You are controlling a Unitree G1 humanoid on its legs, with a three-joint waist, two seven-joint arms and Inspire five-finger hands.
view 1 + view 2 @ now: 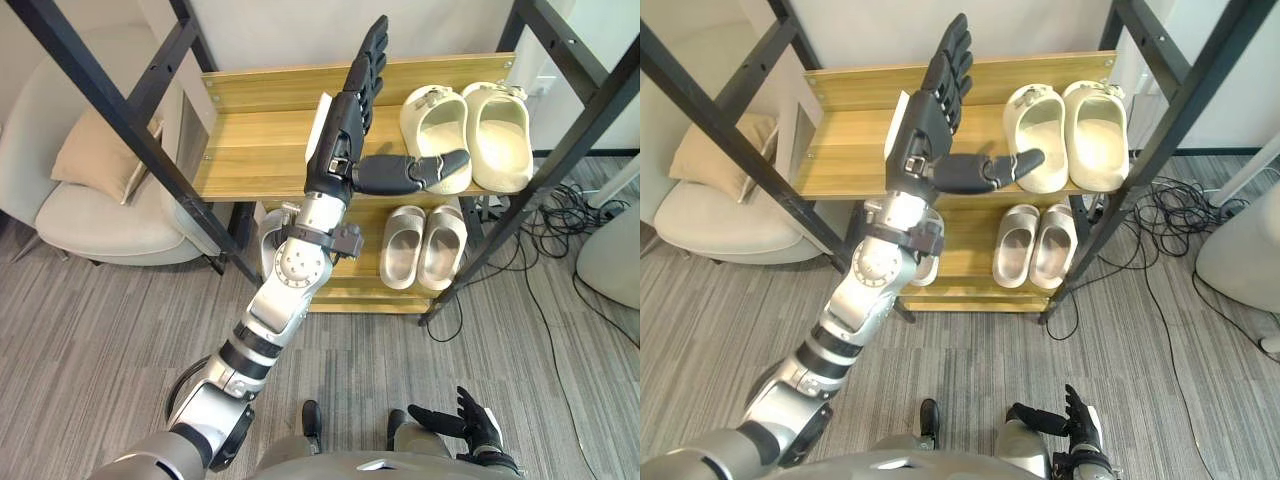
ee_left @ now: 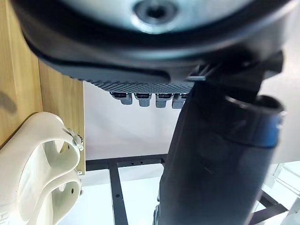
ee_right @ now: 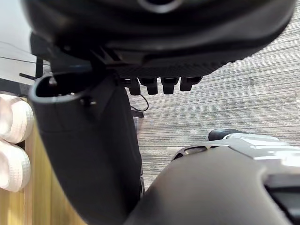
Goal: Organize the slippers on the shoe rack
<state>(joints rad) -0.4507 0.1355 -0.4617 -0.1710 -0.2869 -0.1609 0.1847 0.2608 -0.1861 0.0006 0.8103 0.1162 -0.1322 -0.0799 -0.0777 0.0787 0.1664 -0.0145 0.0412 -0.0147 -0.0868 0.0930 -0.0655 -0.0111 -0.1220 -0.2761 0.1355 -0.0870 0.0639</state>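
Slippers: the cream top pair (image 1: 440,130) sits at the right end of the shoe rack's (image 1: 255,150) upper shelf. The two are side by side and touching, long axes running front to back, toes toward the wall and heels toward the robot. The lower pair (image 1: 440,245) stands on the shelf beneath, also at the right, also lengthwise front to back with toes to the rear. The rest of the upper shelf is bare wood.

The left hand (image 1: 345,135) is raised over the upper shelf with fingers (image 1: 372,55) straight and together, aimed at the wall. Its thumb (image 1: 415,172) sticks out sideways toward the top pair's near heel. It holds nothing, and contact with the slipper cannot be told. The right hand (image 1: 470,420) hangs low over the floor, fingers loosely spread, empty.

A pale armchair (image 1: 90,220) with a cushion (image 1: 95,150) stands left of the rack.
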